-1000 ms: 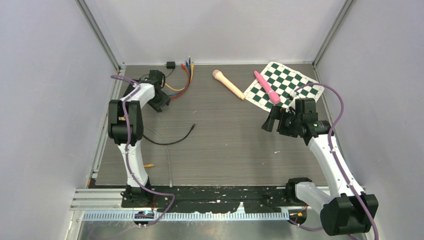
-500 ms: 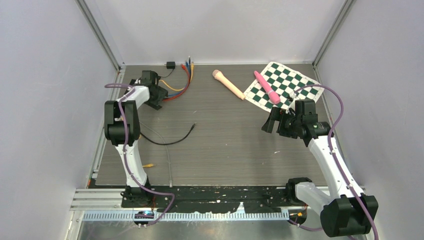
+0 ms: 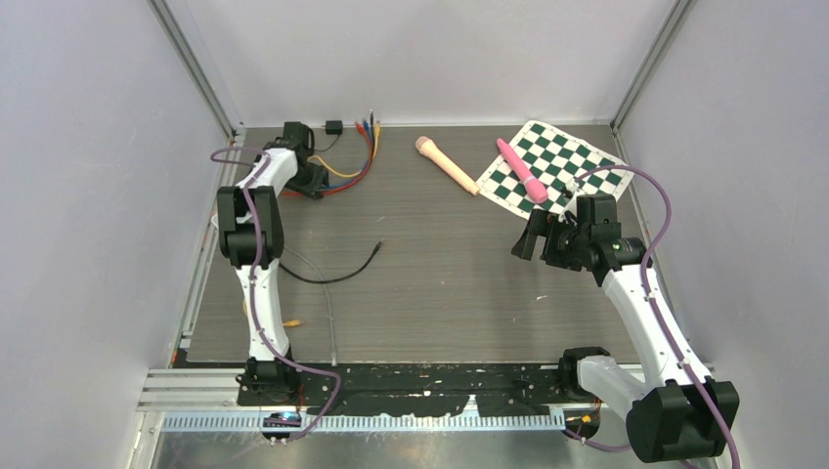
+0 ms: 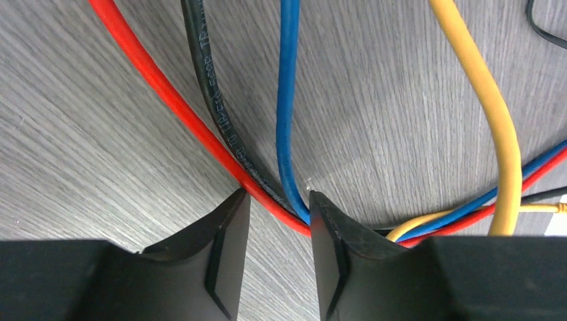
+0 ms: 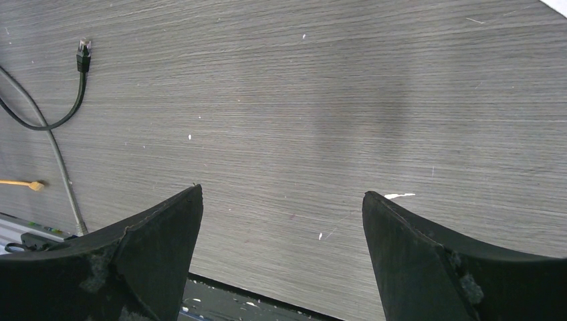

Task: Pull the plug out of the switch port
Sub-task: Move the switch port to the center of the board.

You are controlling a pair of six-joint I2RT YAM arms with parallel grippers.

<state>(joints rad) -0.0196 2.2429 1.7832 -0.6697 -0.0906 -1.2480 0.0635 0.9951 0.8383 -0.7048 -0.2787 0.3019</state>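
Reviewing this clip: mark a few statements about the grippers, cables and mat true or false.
1. The right gripper is open and holds nothing. True.
2. The pink stick lies straight on the wood. False: it lies on the mat.
3. At the left gripper, the red cable, black cable and blue cable run in between the jaws. True.
4. The right gripper hangs over those cables. False: it hangs over the table, far from them.
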